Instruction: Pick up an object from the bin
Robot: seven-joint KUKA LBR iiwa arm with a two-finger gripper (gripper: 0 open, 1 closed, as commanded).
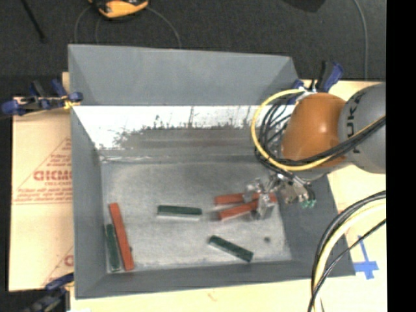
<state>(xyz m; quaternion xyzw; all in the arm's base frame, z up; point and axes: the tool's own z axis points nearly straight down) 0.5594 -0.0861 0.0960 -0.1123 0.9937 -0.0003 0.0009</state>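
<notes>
My gripper (263, 200) is low in the bin's right part, under the orange wrist cover. It sits at the right ends of two short red flat sticks. One red stick (227, 199) lies level; the other red stick (233, 213) lies just below it, tilted. They are partly hidden by the gripper. A dark green stick (179, 210) lies to their left on the bin floor. Another dark green stick (230, 248) lies below them, slanted.
Along the bin's left wall lie a long orange stick (121, 236) and a dark green stick (113, 246), side by side. The arm and its looped cables hang over the bin's right wall.
</notes>
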